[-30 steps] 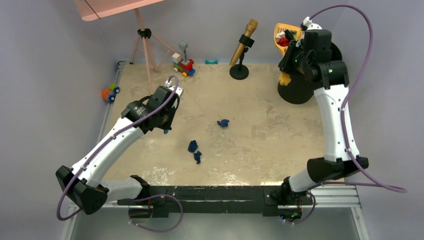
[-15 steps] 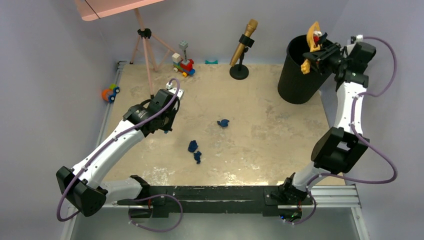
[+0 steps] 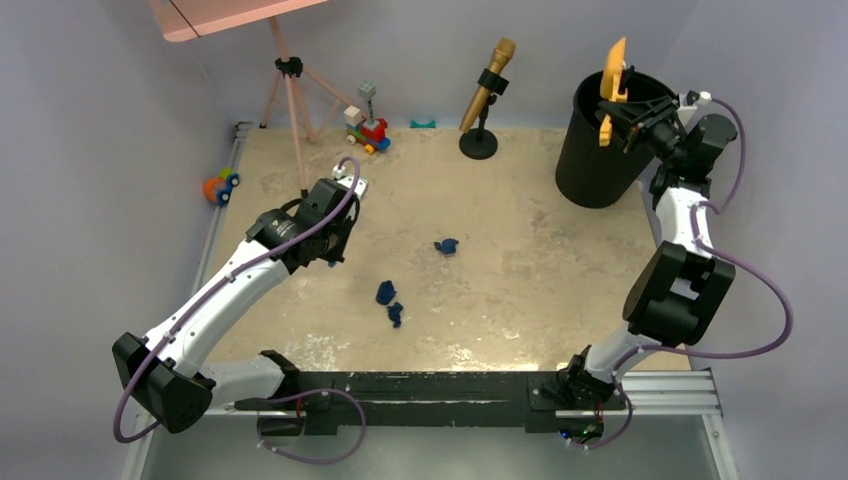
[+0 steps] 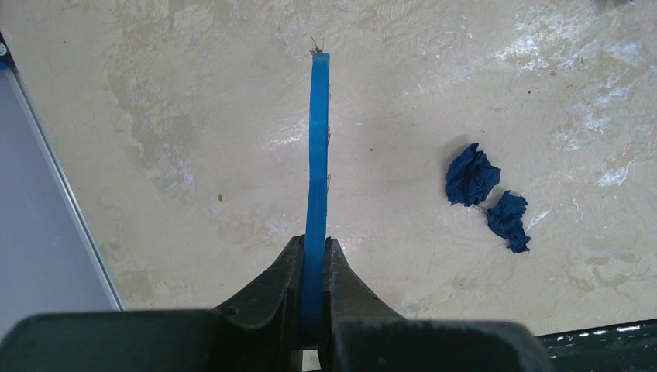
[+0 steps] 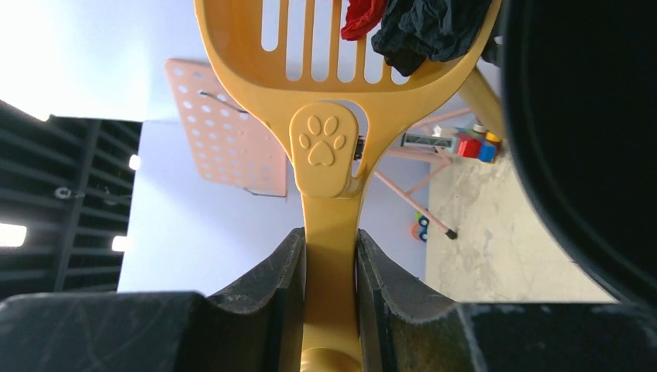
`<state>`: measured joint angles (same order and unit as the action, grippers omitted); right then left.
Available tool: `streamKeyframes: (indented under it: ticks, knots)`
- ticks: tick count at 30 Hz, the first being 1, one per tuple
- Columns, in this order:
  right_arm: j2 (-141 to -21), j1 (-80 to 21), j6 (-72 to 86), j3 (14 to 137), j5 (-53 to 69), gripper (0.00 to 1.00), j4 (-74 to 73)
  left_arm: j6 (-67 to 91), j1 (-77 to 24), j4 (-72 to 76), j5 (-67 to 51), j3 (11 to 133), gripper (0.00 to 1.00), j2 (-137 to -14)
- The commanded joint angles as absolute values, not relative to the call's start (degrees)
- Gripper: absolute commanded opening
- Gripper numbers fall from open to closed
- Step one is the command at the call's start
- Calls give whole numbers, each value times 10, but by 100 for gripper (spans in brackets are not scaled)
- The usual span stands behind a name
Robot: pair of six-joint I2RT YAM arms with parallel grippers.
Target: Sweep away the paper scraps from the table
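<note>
Right tool (image 5: 329,242), clamped on the scoop (image 5: 324,147), has swung it upright over the upper-right bin (image 3: 597,165); navy paper scraps (image 3: 387,292) remain on the worktop (image 3: 540,270)

Open surface (image 3: 560,290) is stretching across the centre and lower right. A tripod (image 3: 289,68), toy train (image 3: 370,130), microphone stand (image 3: 478,143) and black bin (image 3: 590,165) are crowding the upper edge; the left arm (image 3: 235,280) is blocking the lower left.
</note>
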<state>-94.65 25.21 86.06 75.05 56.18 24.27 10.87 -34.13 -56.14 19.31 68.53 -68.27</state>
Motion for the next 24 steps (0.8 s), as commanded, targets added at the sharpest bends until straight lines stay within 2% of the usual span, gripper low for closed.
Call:
streamKeyframes:
  ticks: [1, 5, 13, 18, 24]
  knots:
    - [-919, 255, 947, 748, 593, 0, 382, 99, -338, -538, 196, 685, 0, -678]
    - [-911, 260, 977, 702, 580, 0, 436, 99, -338, -539, 195, 686, 0, -680]
    - [-927, 279, 1098, 511, 527, 0, 645, 97, -338, -538, 190, 685, 0, -683]
    - [-936, 279, 1122, 540, 533, 0, 675, 96, -338, -538, 187, 686, 0, -686]
    - [-928, 279, 1052, 630, 571, 0, 584, 96, -338, -540, 190, 686, 0, -685]
